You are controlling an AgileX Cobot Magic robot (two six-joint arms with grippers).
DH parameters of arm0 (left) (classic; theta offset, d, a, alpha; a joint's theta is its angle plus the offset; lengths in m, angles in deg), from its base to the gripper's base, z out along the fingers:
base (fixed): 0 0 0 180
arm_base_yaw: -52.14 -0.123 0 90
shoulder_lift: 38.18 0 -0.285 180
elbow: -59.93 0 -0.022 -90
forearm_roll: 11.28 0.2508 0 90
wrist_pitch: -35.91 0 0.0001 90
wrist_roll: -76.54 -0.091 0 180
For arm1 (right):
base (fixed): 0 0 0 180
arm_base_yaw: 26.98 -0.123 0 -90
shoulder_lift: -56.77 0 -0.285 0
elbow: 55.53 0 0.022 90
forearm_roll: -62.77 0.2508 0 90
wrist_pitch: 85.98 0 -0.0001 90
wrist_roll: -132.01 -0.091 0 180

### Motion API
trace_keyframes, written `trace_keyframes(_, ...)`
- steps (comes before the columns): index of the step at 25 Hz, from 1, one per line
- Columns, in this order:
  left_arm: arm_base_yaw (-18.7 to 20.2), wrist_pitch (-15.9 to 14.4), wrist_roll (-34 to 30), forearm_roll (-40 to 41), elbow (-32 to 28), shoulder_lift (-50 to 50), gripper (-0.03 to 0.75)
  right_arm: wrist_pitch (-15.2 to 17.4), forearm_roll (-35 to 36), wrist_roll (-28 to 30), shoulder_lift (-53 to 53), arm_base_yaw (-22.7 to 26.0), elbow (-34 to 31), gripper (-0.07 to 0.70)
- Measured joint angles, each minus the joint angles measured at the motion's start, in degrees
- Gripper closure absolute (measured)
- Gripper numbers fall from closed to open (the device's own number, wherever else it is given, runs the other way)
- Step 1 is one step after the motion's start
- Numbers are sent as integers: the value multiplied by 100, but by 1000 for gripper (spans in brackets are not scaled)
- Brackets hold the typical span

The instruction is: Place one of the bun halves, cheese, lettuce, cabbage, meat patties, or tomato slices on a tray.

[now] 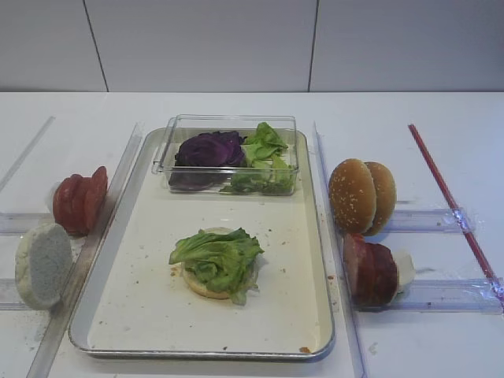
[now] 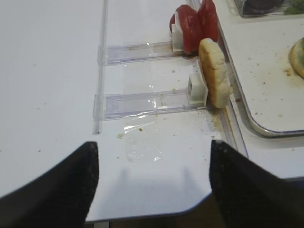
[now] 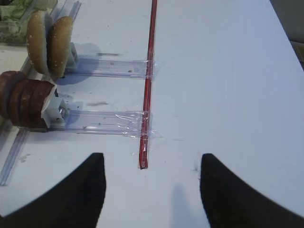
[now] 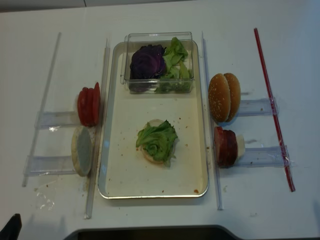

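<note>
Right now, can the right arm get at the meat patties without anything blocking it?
Probably yes. The right gripper is open and empty, and the meat patties stand on edge ahead to its left, with only bare table between. The sesame bun halves sit just beyond them, so the approach needs care.

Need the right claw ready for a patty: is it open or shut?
Open: the right claw shows both fingers wide apart over bare table, holding nothing.

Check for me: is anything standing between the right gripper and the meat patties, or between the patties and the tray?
Nothing visible blocks the right gripper, which is open over bare table; the meat patties stand ahead to its left in a clear holder. Between the meat patties and the tray lies only a low clear rail.
</note>
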Motion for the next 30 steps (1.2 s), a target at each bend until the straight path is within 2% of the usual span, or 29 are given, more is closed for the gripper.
trace_keyframes(30,0,0,0,0,0,0,263,0,0,-69,0,0,0,177)
